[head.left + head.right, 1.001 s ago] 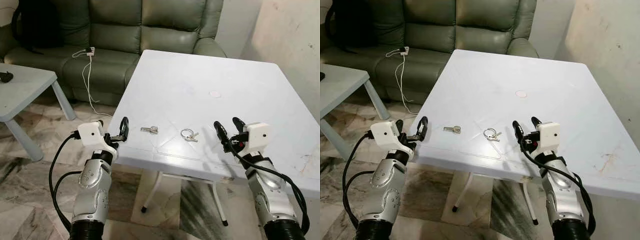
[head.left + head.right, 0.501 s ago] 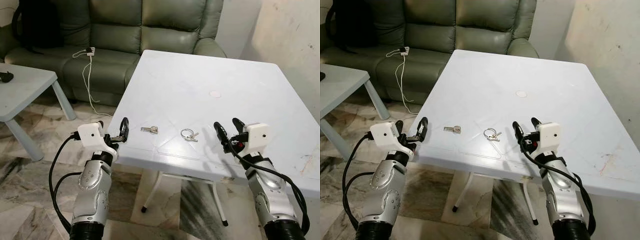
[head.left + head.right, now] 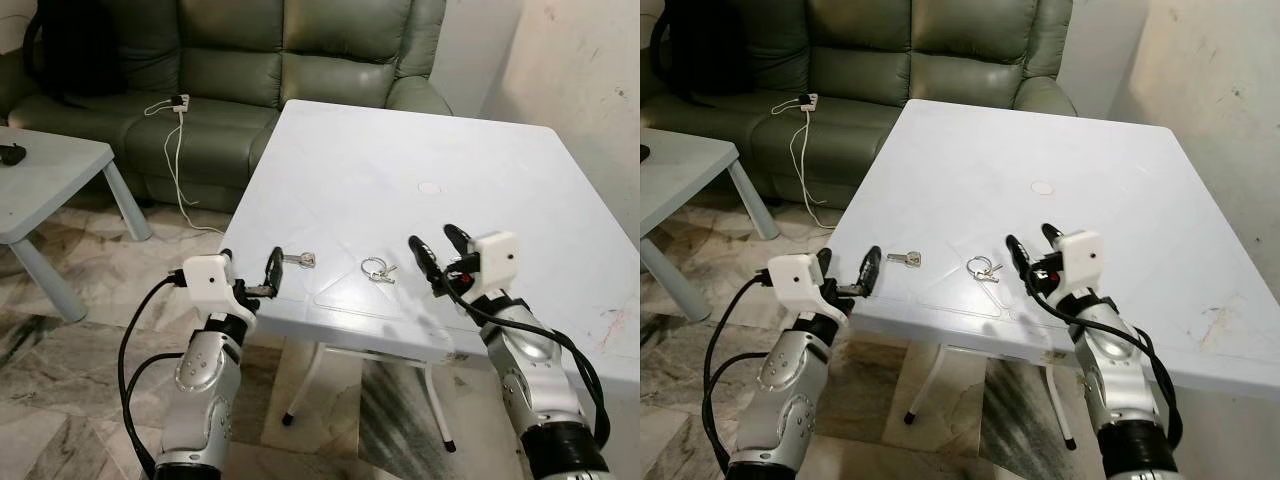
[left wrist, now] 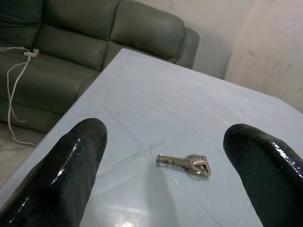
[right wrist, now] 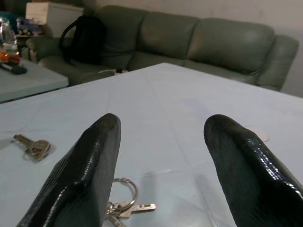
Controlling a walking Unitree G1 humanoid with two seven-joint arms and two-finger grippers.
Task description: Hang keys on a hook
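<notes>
With both jaws apart, right gripper (image 3: 1028, 249) just beside the small silver ring of keys (image 3: 983, 268) on the white plastic table (image 3: 1110, 210) and left gripper (image 3: 258, 268) facing the single silver key (image 3: 299, 260), flat keys could slip a pinch

A white plastic table (image 3: 420, 150) stands on a marbled tile floor (image 3: 70, 350). Behind its far edge sits a green leather sofa (image 3: 250, 70) with a white cable (image 3: 178, 150) trailing down. A low side table (image 3: 50, 180) stands left; a stained plaster wall (image 3: 580, 60) rises right.
</notes>
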